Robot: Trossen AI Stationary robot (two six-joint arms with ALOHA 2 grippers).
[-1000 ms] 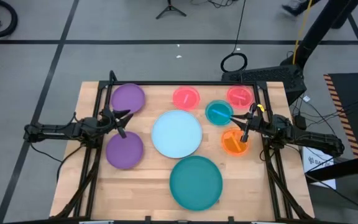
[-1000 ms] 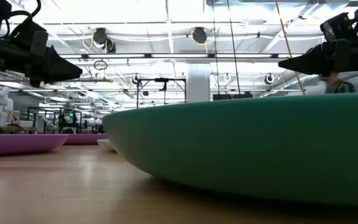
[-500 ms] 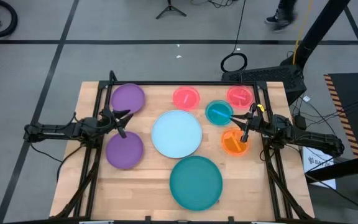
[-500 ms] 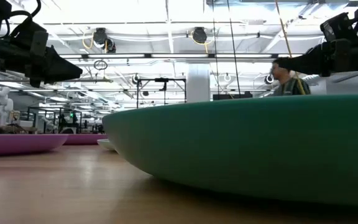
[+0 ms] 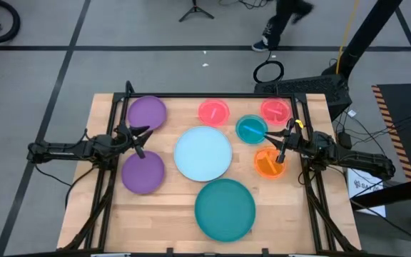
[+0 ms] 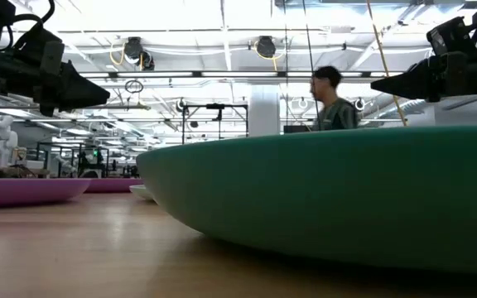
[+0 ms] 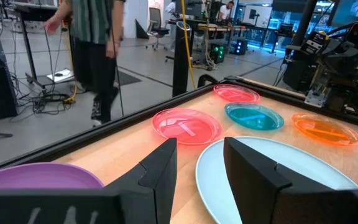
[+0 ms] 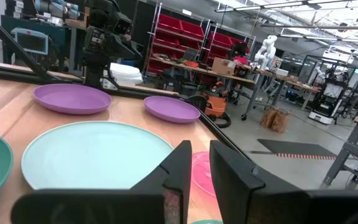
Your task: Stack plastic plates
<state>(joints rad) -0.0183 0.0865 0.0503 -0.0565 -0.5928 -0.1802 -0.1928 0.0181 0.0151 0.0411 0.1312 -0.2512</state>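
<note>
Step in hand: none of the plates is stacked yet; all eight lie singly on the worktop (image 5: 105,214), so I judge the task at its very start.
Left gripper (image 5: 140,139): hangs left of centre in the high view, between the two purple plates, fingers (image 7: 160,171) parted and holding nothing.
Right gripper (image 5: 282,143): hangs right of centre, just above the orange plate's edge, fingers (image 8: 178,171) parted, empty.
Large plates: the light blue plate (image 5: 203,153) sits at centre; the teal plate (image 5: 225,209) lies just below it, near the frame's lower middle.
Purple plates: upper purple plate (image 5: 147,113) at upper left, lower purple plate (image 5: 143,172) beneath it, well apart.
Small plates: two pink plates (image 5: 213,112) (image 5: 275,111) along the top, the small blue plate (image 5: 251,130) between and below them, the orange plate (image 5: 268,163) at right.
Look: shallow, round, glossy, with low raised rims.
Next move: probably each gripper must descend to a nearby rim and pinch it thinly.
Background: a person (image 6: 331,103) walks beyond the worktop.
</note>
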